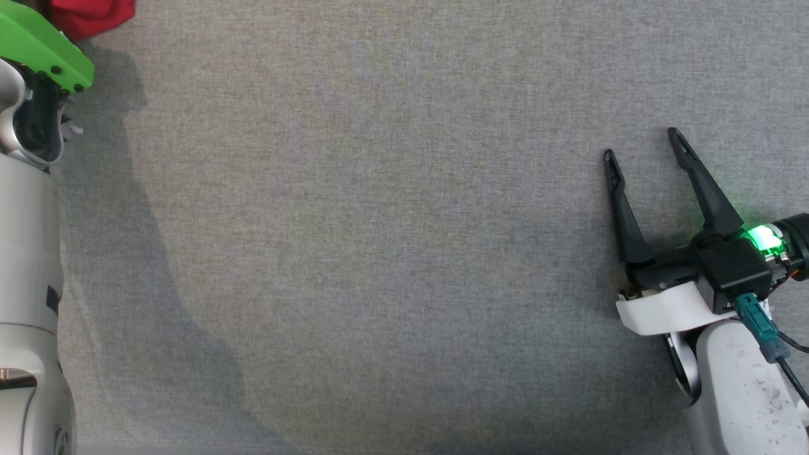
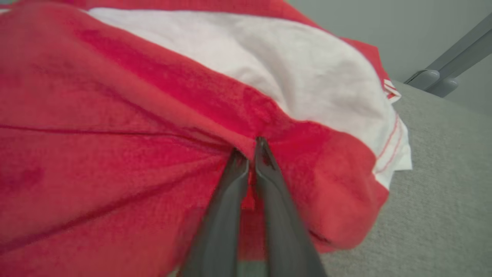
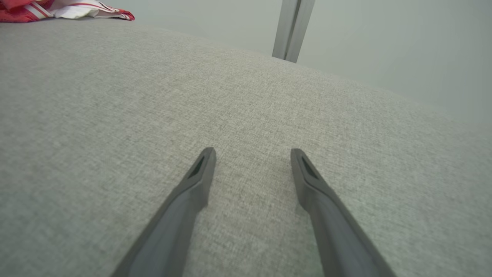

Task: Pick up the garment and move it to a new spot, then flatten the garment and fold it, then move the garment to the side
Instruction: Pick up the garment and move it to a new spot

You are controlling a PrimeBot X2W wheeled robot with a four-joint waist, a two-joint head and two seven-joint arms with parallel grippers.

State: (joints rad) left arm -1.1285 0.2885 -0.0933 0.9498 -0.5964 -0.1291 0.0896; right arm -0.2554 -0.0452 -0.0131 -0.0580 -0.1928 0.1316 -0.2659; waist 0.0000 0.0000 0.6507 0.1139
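The garment [image 2: 115, 154] is red cloth with a white panel, bunched up on the grey fabric surface. In the left wrist view my left gripper [image 2: 250, 148] has its two dark fingers pinched together on a red fold of it. A red corner of the garment [image 1: 95, 16] shows at the top left of the head view, beyond my left arm's green wrist cover [image 1: 38, 47]. My right gripper [image 1: 641, 142] rests at the right of the head view, open, nothing between its fingers. Far off in the right wrist view lies the garment [image 3: 57, 9], with my right gripper [image 3: 251, 154] well away from it.
The grey fabric surface [image 1: 379, 253] stretches wide between the two arms. A grey metal post [image 3: 292, 27] stands past its far edge in the right wrist view, and a slanted grey bar [image 2: 449, 65] shows beyond the edge in the left wrist view.
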